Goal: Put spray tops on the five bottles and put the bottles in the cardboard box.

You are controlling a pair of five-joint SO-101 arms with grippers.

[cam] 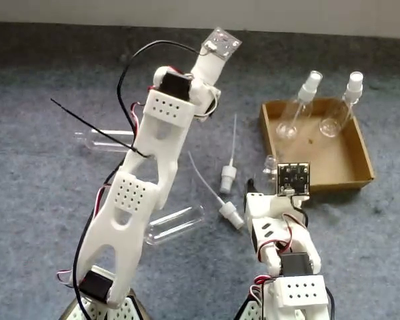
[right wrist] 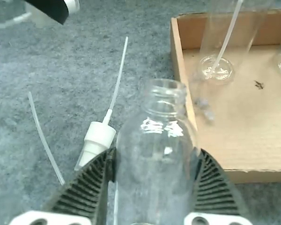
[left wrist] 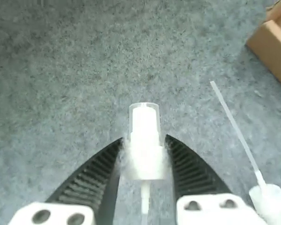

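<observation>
The left end effector (left wrist: 144,139) was pinched on a white plastic spray top (left wrist: 144,157), ribbed black fingers against its smooth cylindrical collar. The top's long axis ran along the fingers and its thin dip tube (left wrist: 144,206) trailed back toward the wrist. The right end effector (right wrist: 155,157) was clamped on a clear, glossy bottle (right wrist: 154,140). The bottle's axis also lay along the fingers, with its open threaded mouth (right wrist: 164,91) pointing away from the wrist.

In the high view, the bottle (cam: 270,163) sat just beside the near left corner of the cardboard box (cam: 317,183). The left arm (cam: 160,133) stretched farther out and to the left of it. The top would likely need to turn tube-first toward that mouth.

Two capped bottles (cam: 300,107) stood in the matte brown box. Two loose spray tops (cam: 228,177) lay on the grey, carpet-textured counter (cam: 40,200).
</observation>
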